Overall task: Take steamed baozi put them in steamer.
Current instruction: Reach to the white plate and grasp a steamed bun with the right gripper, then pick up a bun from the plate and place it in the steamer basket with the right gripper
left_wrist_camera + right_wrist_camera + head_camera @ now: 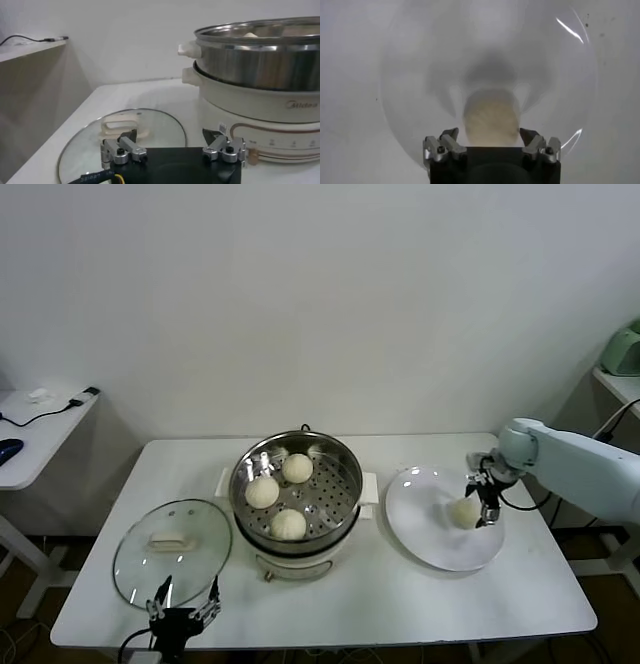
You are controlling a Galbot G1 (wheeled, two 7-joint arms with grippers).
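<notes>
The steamer [340,459] stands mid-table, and three cream-white baozi [288,524] lie on its perforated tray. A fourth baozi [464,511] lies on the white plate [440,554] to the steamer's right. My right gripper [478,509] is open and reaches down over the plate, with one finger on each side of this baozi. In the right wrist view the baozi [491,119] sits between the open fingers of that gripper [490,136]. My left gripper [185,596] is open and empty at the table's front left edge.
A round glass lid [172,549] with a white handle lies flat left of the steamer, just beyond the left gripper [170,136]. The left wrist view shows the lid [150,125] and the steamer's wall [260,55]. A side table stands far left.
</notes>
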